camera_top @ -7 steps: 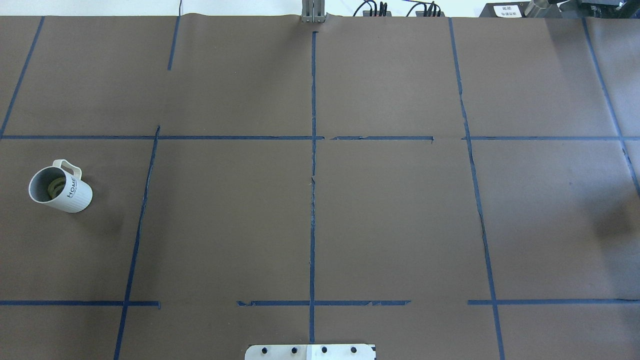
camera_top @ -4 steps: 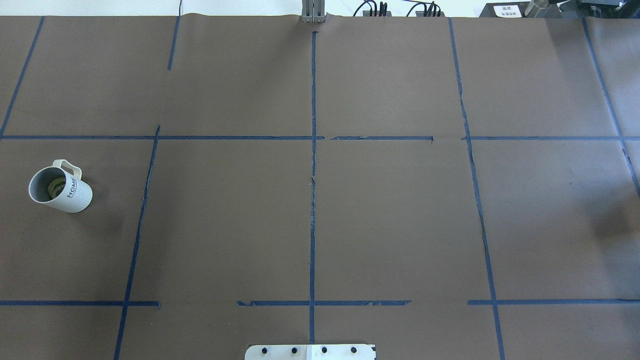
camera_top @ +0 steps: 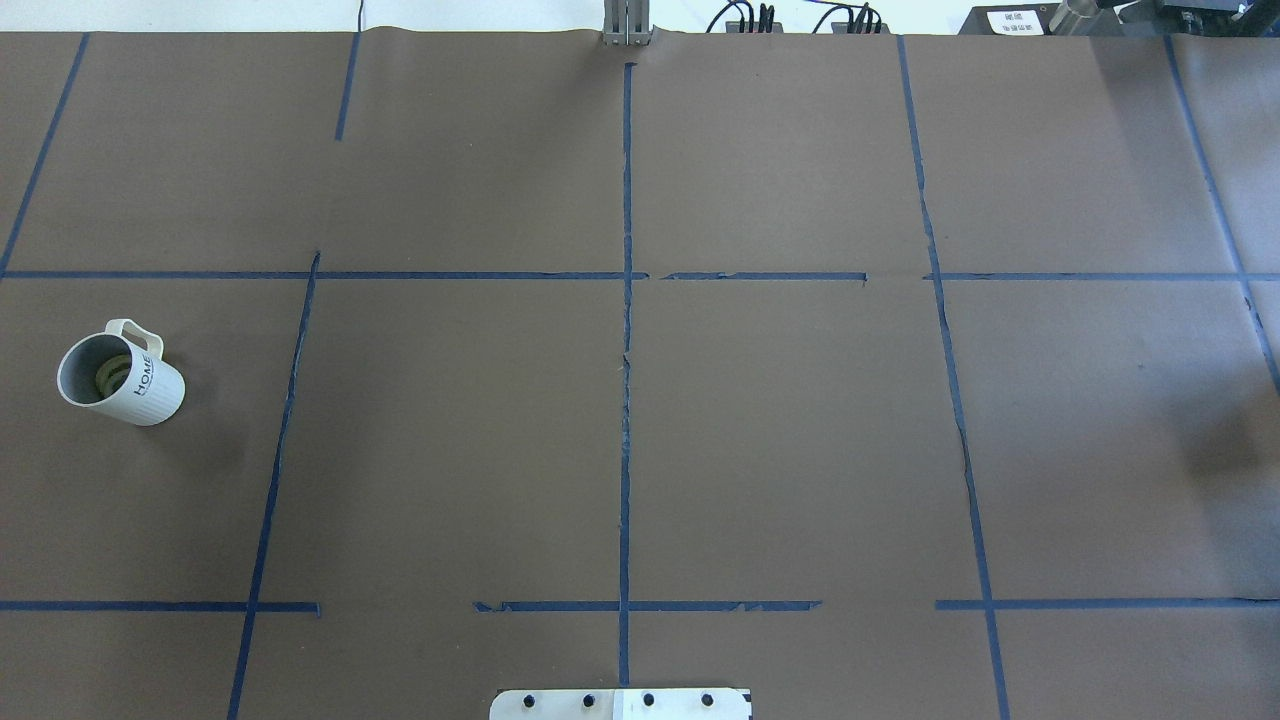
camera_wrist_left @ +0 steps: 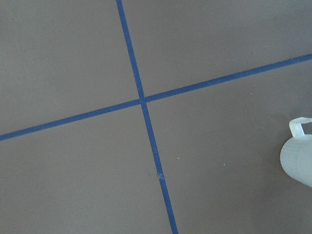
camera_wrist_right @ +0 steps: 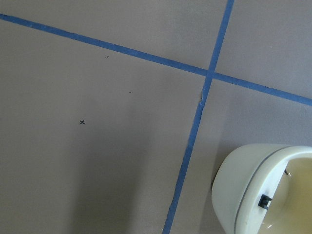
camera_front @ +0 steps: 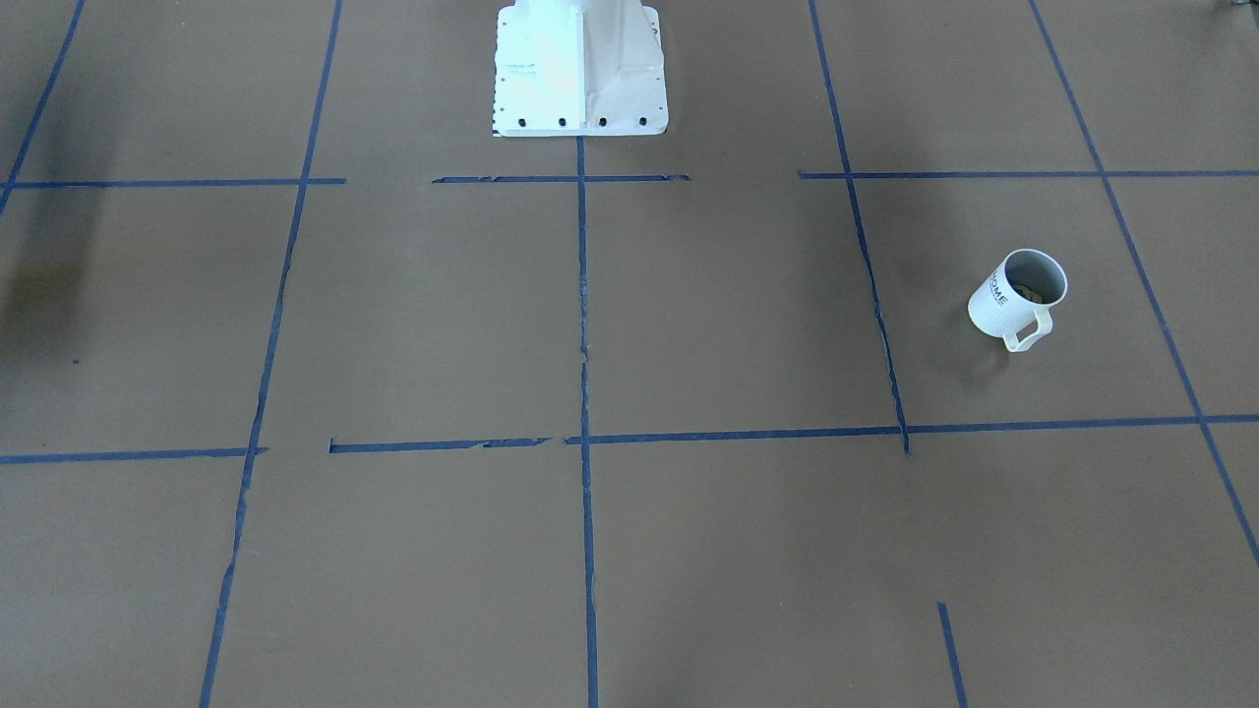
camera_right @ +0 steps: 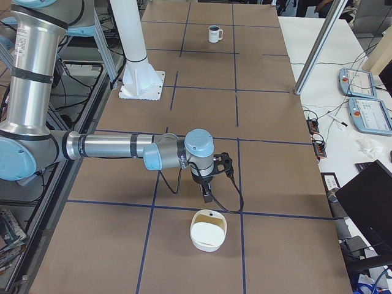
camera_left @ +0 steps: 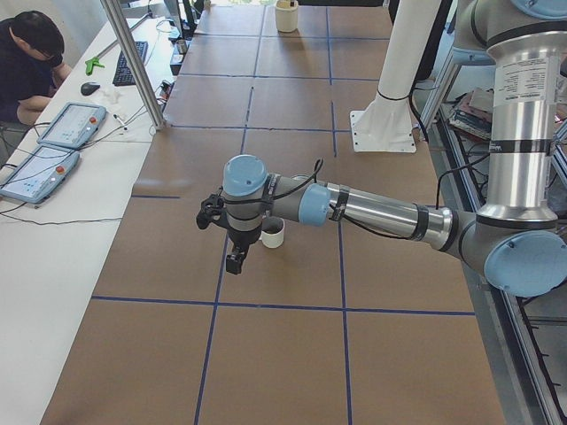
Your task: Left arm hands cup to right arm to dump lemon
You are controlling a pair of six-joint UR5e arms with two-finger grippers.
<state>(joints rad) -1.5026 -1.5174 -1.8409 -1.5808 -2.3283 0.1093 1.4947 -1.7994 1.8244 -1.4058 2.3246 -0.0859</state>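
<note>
The cup [camera_top: 138,388], a white mug lettered "HOME", stands upright on the brown table at my far left, its handle [camera_top: 140,333] pointing away from the robot. It also shows as the cup [camera_front: 1003,300], [camera_right: 214,33] and at the left wrist view's right edge [camera_wrist_left: 298,158]. Yellow-green lemon [camera_top: 106,375] [camera_front: 1031,291] lies inside. The left gripper [camera_left: 234,258] hangs above the table just in front of the cup [camera_left: 274,235], apart from it; open or shut, I cannot tell. The right gripper [camera_right: 207,196] hangs at the opposite end; its state I cannot tell.
A cream bin [camera_right: 208,229] [camera_wrist_right: 258,195] sits on the table just past the right gripper. The white robot base [camera_front: 580,69] [camera_top: 620,703] stands at the table's middle edge. A person [camera_left: 27,62] sits at a side desk with tablets [camera_left: 71,124].
</note>
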